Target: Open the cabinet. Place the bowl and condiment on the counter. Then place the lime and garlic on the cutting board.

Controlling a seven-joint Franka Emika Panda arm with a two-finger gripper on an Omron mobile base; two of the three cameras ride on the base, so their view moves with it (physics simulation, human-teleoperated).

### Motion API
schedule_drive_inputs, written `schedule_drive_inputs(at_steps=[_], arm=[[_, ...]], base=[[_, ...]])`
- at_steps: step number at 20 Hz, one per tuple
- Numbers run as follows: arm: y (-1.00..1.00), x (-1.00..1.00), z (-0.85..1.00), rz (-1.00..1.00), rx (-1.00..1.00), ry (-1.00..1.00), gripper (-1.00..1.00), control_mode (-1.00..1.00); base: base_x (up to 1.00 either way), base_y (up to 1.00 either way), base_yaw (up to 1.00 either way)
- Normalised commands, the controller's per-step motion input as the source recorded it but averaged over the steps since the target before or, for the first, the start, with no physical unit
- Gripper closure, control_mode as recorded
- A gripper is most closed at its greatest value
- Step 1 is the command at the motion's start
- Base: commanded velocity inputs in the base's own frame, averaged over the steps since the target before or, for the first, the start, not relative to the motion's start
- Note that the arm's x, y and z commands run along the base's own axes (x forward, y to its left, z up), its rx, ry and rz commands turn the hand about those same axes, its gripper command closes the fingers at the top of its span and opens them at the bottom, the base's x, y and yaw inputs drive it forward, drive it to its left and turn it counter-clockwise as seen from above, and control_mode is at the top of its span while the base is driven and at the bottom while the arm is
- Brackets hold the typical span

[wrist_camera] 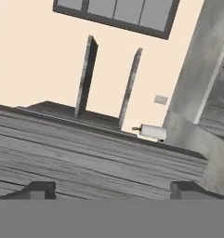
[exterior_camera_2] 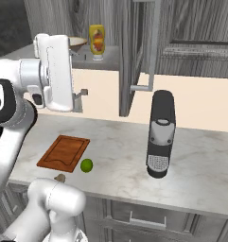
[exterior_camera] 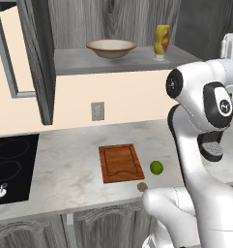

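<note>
Trouble from here is mostly about height and crowding. Far left, the cabinet (exterior_camera: 38, 58) stands with its doors swung out, the left door jutting toward the room above the black cooktop (exterior_camera: 11, 164); an arm swinging wide on that side could clip the door edge.

On the open shelf, the bowl (exterior_camera: 111, 48) sits left of the condiment (exterior_camera: 161, 41), the 2 apart but near. The bowl is wide and shallow, so a pinch on its rim could tip it or let it slide off the shelf lip. The yellow bottle is tall for its width and stands close to the shelf's right end; a sideways nudge could topple it or knock it down onto the counter (exterior_camera: 69, 169).

Below, the cutting board (exterior_camera: 121, 162) lies bare, with the lime (exterior_camera: 156, 167) just right of it and the garlic (exterior_camera: 142, 186) nearer the counter's front edge. The round lime may roll if brushed; the garlic could be pushed over the edge.

At the right, the gripper (wrist_camera: 111, 189) shows its 2 tips spread wide with nothing between them, pointed along grey wood grain. The coffee machine (exterior_camera_2: 160, 134) farther right is another thing to hit.
</note>
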Motion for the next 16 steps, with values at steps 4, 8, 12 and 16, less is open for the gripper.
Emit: schedule_drive_inputs(at_steps=[4,8,12,16], arm=[[0.67,-0.17,-0.06,0.21,-0.02,0.00,-1.00,-1.00],[0.76,0.00,0.14,0.18,-0.01,0.20,-1.00,-1.00],[0.77,0.00,0.31,0.17,-0.06,0.36,-1.00,-1.00],[0.41,0.00,0.47,0.11,-0.05,0.30,-1.00,-1.00]], base=[[0.00,0.00,0.00],[0.00,0.00,0.00],[0.00,0.00,0.00],[0.00,0.00,0.00]])
